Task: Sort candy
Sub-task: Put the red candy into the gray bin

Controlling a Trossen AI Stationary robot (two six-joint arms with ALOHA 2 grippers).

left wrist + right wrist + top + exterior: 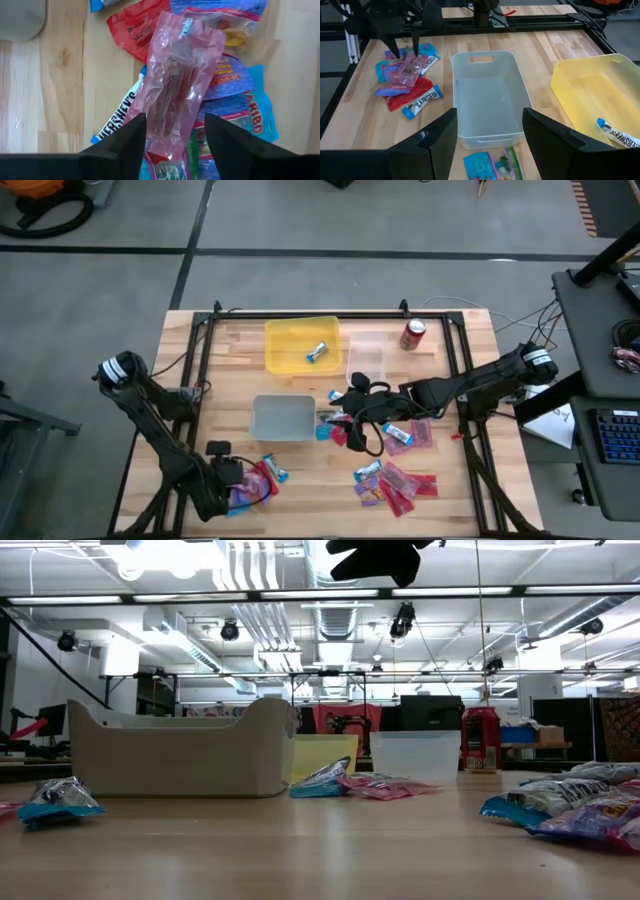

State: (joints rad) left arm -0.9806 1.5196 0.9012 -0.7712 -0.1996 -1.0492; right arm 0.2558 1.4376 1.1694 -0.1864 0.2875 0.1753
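Note:
A pile of candy (255,480) lies at the table's near left: a pink see-through packet (175,85) on top of a red packet (132,27), a blue-and-silver mini bar (117,120) and blue packets (250,110). My left gripper (175,135) points down over this pile, open, with one finger on each side of the pink packet's end. My right gripper (487,145) hangs open well above the table, by the grey bin (283,418), holding nothing. One mini bar (318,352) lies in the yellow bin (285,340). My left gripper comes from above, pointing down, and straddles the pink packet's end (170,145), which lies flat on the pile. Whether the fingertips (395,52) touch the packet or the pile, I cannot tell.
A clear bin (365,358) and a red soda can (413,333) stand at the far right. More candy lies in the middle (405,435) and at the near right (395,480). A black frame (205,350) borders the tabletop.

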